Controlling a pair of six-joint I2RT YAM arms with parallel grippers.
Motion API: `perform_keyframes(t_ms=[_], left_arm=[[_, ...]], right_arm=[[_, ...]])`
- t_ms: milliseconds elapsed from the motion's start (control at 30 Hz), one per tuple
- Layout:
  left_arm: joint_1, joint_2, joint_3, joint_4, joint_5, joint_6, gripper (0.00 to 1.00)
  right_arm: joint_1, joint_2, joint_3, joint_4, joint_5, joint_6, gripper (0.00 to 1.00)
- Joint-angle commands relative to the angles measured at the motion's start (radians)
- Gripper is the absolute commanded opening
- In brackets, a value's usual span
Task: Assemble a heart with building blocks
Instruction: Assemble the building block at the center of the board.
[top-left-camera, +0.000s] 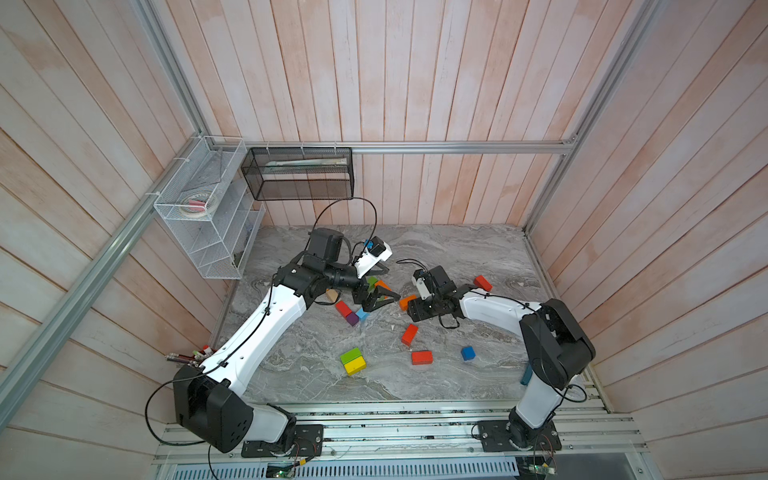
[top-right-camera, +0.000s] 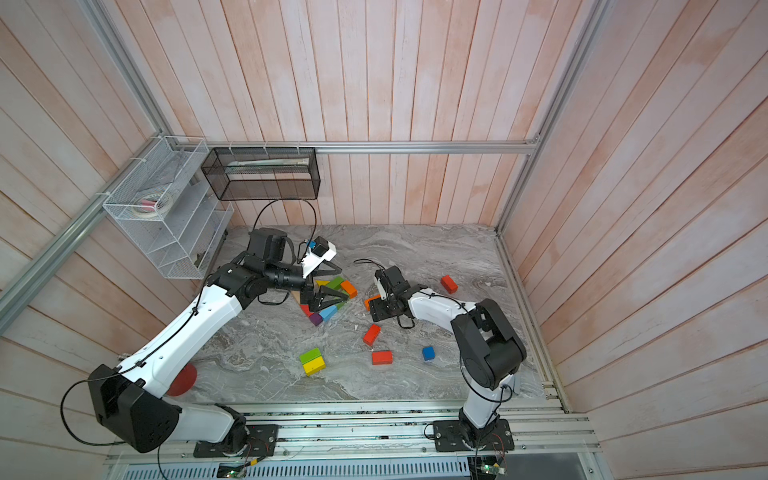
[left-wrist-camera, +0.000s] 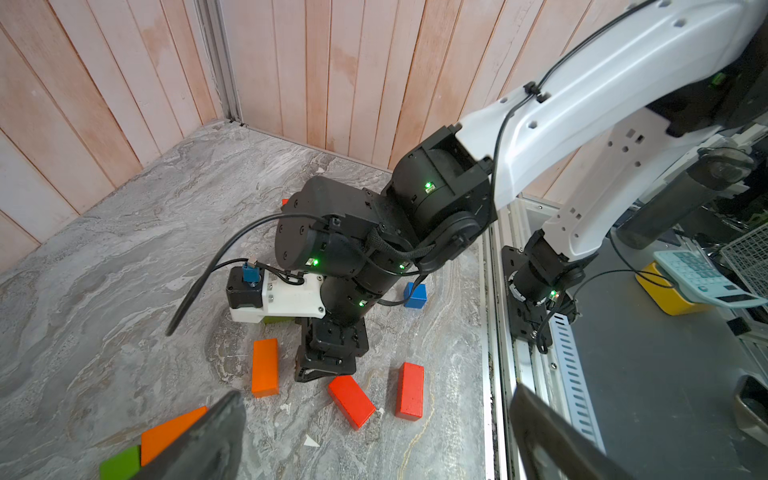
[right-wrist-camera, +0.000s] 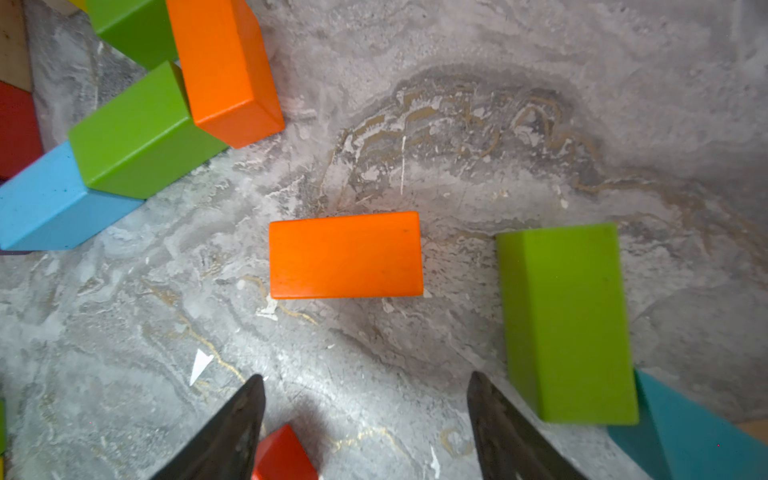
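Two robot arms reach over a grey marbled tabletop (top-left-camera: 457, 249). By my reading the heart is largely built. A cluster of building blocks (top-right-camera: 334, 286) in green, orange, yellow, light blue, red and purple lies touching at centre left, and it forms an outline round a bare patch of tabletop.

Many pieces lie loose:
- a far red brick (top-left-camera: 482, 282) at the right
- two near red bricks (top-left-camera: 409, 334) in the middle
- a blue cube (top-left-camera: 468, 353) to their right
- a green and yellow pair (top-left-camera: 352, 360) near the front

The left hand (top-left-camera: 380, 300) hangs over the cluster, fingers spread wide, grasping nothing. The right hand (right-wrist-camera: 365, 380) is released and empty, just above the tabletop; an orange brick (right-wrist-camera: 345, 254) lies flat just ahead of it, apart from the cluster and not between the fingers. In the right wrist view a green brick (right-wrist-camera: 565, 324) lies beside that, touching a teal wedge (right-wrist-camera: 685, 436).

In both top views the left hand and wrist cover much of the cluster, so its exact shape cannot be read. The right arm hides the green brick and the teal wedge there. A red round thing (top-right-camera: 183, 380) shows partly under the left arm; I cannot tell what it is.
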Motion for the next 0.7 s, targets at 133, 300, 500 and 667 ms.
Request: perform_keyframes(t_ms=[133,300,500,667], left_arm=[[-0.003,-0.020,-0.010,0.016,0.005,0.002,1.00],[-0.003,-0.019,-0.011,0.016,0.005,0.001,1.00],[-0.003,-0.021,-0.011,0.016,0.005,0.001,1.00],[-0.003,-0.022,-0.010,0.016,0.004,0.001,1.00]], right_arm=[[-0.007,0.014,-0.003,-0.035,0.054,-0.014,0.77],[-0.008,0.013,-0.007,-0.043,0.069,-0.019,0.77],[-0.009,0.005,-0.004,-0.049,0.073,-0.022,0.77],[-0.011,0.005,0.000,-0.058,0.087,-0.025,0.77]])
